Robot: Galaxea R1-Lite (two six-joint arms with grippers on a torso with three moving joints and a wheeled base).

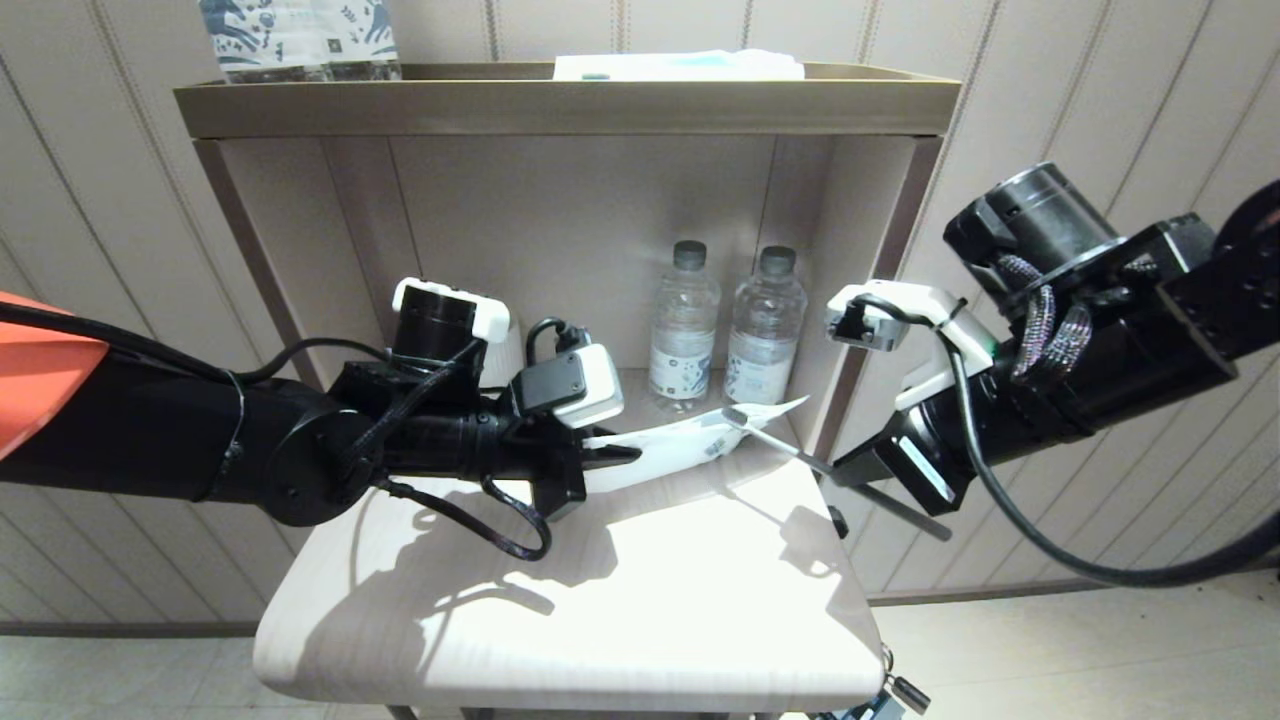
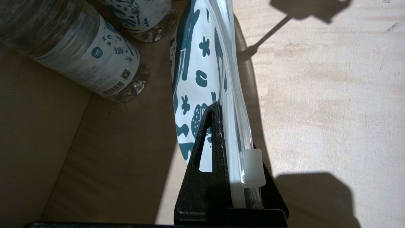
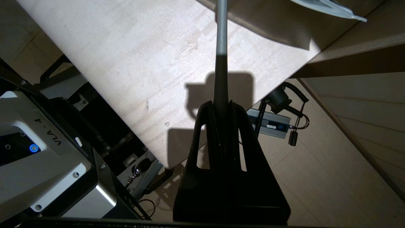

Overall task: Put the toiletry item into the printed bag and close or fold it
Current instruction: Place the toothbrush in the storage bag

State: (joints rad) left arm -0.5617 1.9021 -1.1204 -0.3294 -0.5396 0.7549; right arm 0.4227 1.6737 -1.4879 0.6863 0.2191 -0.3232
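Pale wood worktop (image 1: 600, 600) juts from a panelled alcove where two water bottles (image 1: 683, 330) stand at the back. Above it the left hand (image 1: 625, 455) pinches the printed bag (image 1: 680, 445) at its zip edge, beside the white slider (image 2: 252, 167), holding it off the surface. The right hand (image 1: 845, 468) is clamped on the toothbrush (image 1: 775, 438) handle, bristle head at the bag's far end, seemingly not yet inside. Insertion and closing both look still to do. The bag is a flat white pouch with dark blue floral print; the toothbrush is thin, straight and grey.
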